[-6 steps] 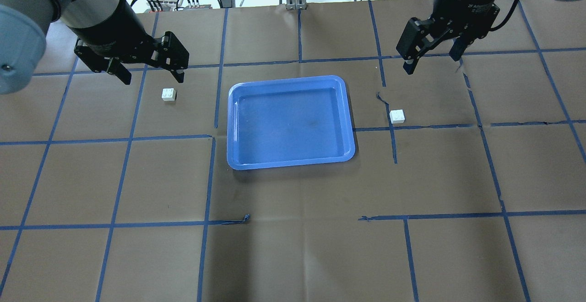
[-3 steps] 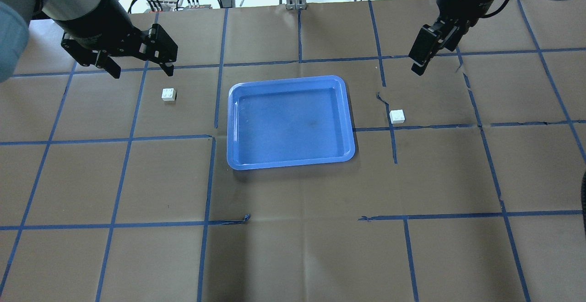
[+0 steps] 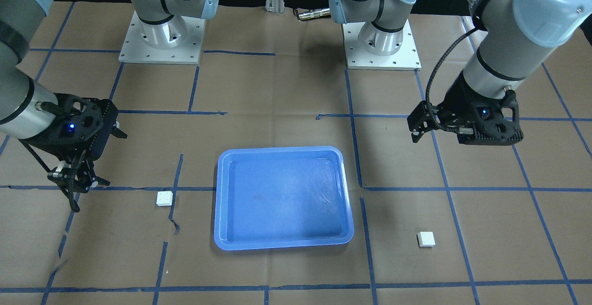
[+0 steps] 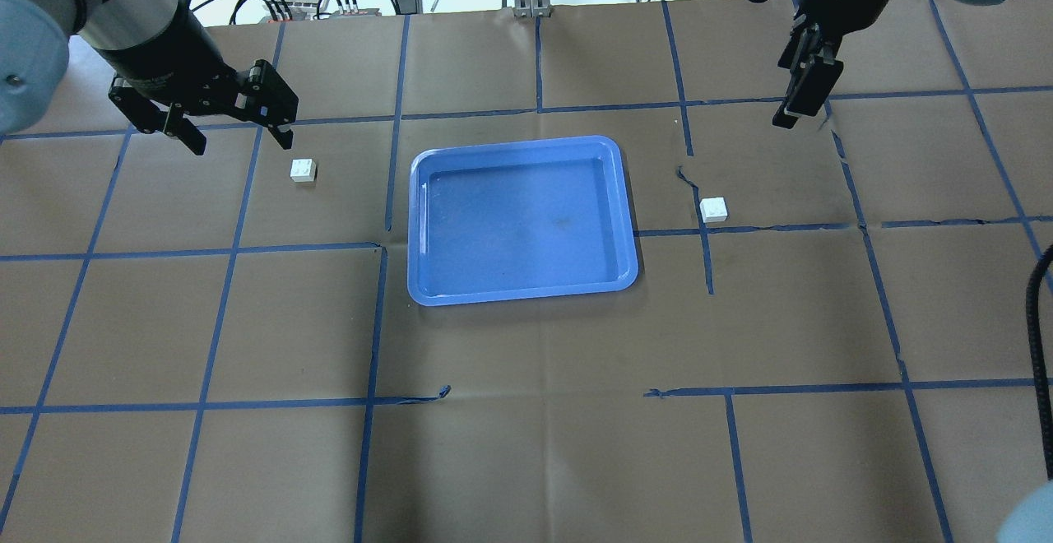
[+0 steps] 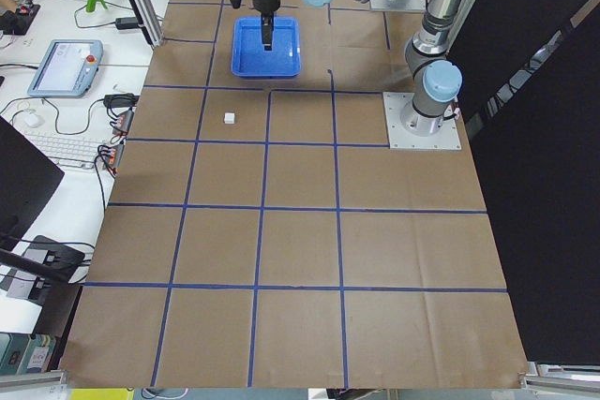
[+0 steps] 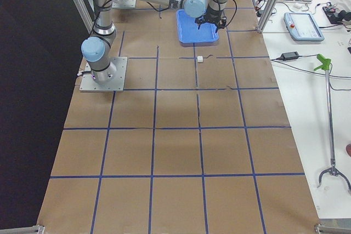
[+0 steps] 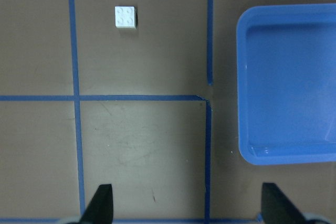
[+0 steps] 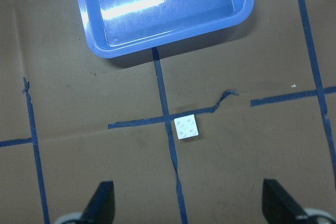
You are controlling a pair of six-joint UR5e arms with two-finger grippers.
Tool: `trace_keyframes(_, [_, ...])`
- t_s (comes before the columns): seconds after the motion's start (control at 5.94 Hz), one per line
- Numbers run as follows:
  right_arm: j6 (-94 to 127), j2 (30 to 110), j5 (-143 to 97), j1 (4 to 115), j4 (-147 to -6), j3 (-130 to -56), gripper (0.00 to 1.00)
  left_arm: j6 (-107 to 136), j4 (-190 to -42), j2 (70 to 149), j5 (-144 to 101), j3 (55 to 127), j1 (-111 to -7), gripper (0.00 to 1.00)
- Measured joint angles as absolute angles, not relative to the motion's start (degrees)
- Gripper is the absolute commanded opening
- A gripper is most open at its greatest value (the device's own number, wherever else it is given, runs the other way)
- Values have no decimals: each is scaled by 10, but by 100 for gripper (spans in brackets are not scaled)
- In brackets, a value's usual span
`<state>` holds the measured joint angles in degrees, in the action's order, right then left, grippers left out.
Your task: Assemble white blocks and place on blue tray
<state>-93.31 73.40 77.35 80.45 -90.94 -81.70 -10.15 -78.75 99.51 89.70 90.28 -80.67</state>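
Hovers with left gripper (image 4: 243,146) and right gripper (image 8: 189,205) both spread over table (image 4: 526,461), gripping nothing.
Holds left gripper above the brown paper, fingers wide apart, just up-left of left white block (image 4: 303,170) in overhead view, not touching it. Holds right gripper with fingers likewise apart, turned edge-on to overhead camera, well clear of right white block (image 4: 714,210). Shows both blocks flat on the paper, studs up, unjoined, outside blue tray (image 4: 523,297): one near tray's left side inside a grid square, the other near its right side, right beside a crossing of blue tape (image 4: 708,259) lines. Shows tray flat at mid-table between the two arms.
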Motion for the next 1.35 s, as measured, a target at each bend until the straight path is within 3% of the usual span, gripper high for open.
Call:
trace_keyframes(0.84, [-1155,649,605,755,-1150,-986,100,-128,-588,1173,895,909,-790,99])
trace_keyframes(1.35, [-1199,600,595,746,-1176,-1000,100,-130,-554,1226,902,910,-790,99])
